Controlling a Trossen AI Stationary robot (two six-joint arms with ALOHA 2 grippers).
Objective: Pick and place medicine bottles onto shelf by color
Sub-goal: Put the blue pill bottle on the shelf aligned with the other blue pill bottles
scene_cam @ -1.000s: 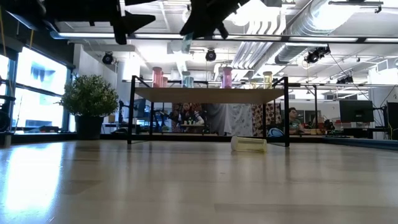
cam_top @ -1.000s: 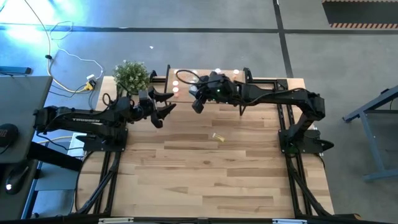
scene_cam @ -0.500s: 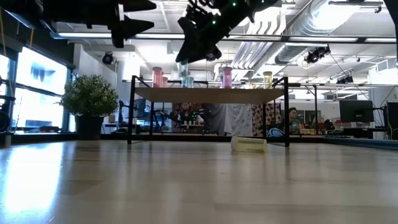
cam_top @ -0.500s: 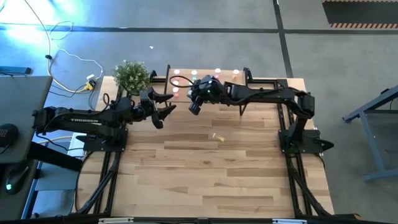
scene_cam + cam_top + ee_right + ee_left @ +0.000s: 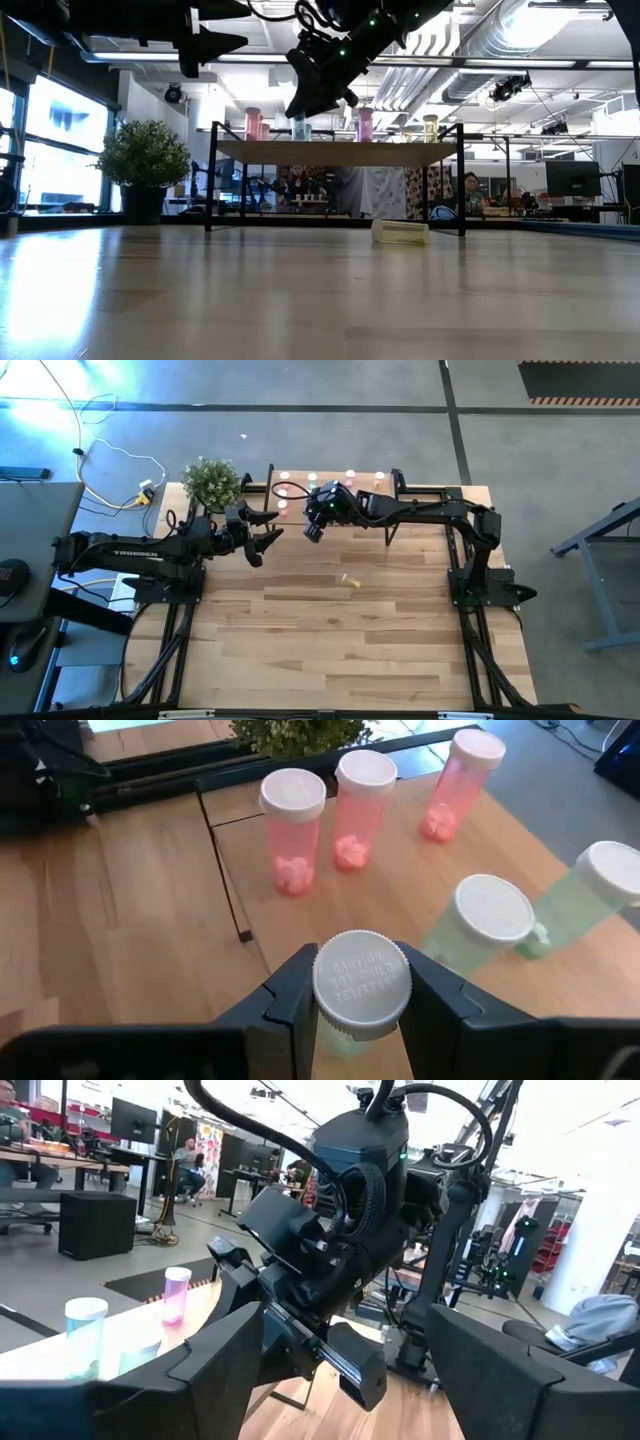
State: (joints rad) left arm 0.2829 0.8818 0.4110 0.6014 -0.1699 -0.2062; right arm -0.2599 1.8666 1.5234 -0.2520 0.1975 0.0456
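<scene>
right gripper (image 5: 360, 1010): clamped on green bottle (image 5: 360, 982), over shelf (image 5: 400, 910) | left gripper (image 5: 262, 532): apart, beside shelf

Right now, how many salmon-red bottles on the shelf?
3, standing in a row on the shelf at its plant end: one, the next, the third. None looks hidden.

shelf (image 5: 170, 910), bottles (image 5: 292, 825) upright, tabletop (image 5: 340, 630), fallen bottle (image 5: 350, 581)
</scene>
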